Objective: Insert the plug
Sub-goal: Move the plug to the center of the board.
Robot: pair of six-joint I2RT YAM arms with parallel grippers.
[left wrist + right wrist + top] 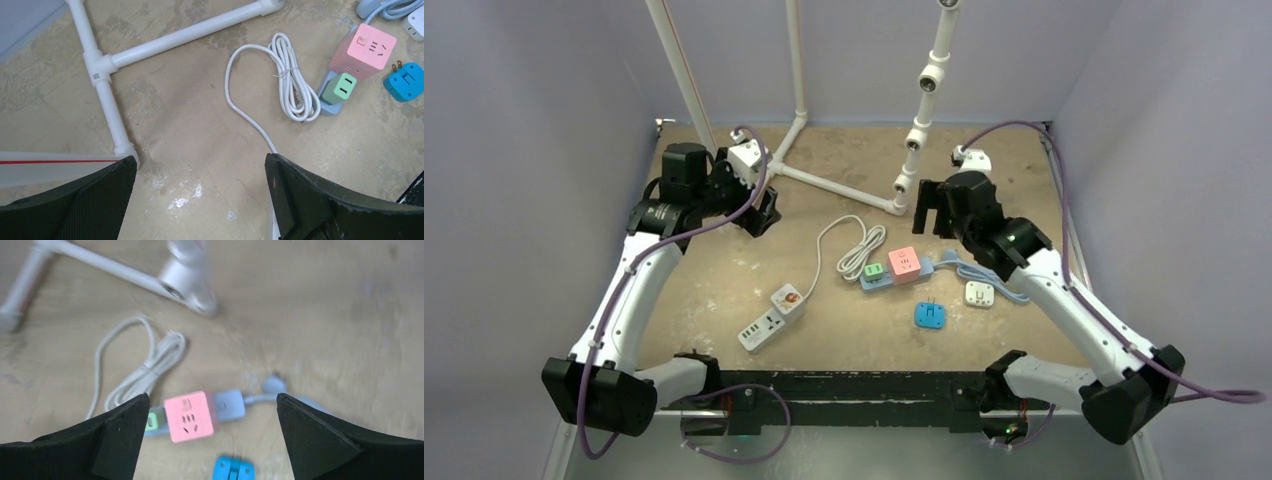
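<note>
A blue power strip (886, 278) lies mid-table with a pink cube adapter (905, 264) and a green plug (874, 271) seated on it. A loose blue plug (929, 315) lies in front of it, prongs showing in the left wrist view (404, 81). A loose white plug (979, 293) lies to its right. My left gripper (762, 210) is open and empty, at the back left above bare table. My right gripper (932, 212) is open and empty, raised behind the strip; the pink cube (189, 415) and blue plug (234, 469) show between its fingers.
A white power strip (772, 316) with a coiled white cord (861, 250) lies front-centre. A white PVC pipe frame (834, 185) stands across the back, with an upright jointed pipe (921, 110). Purple walls close in the sides.
</note>
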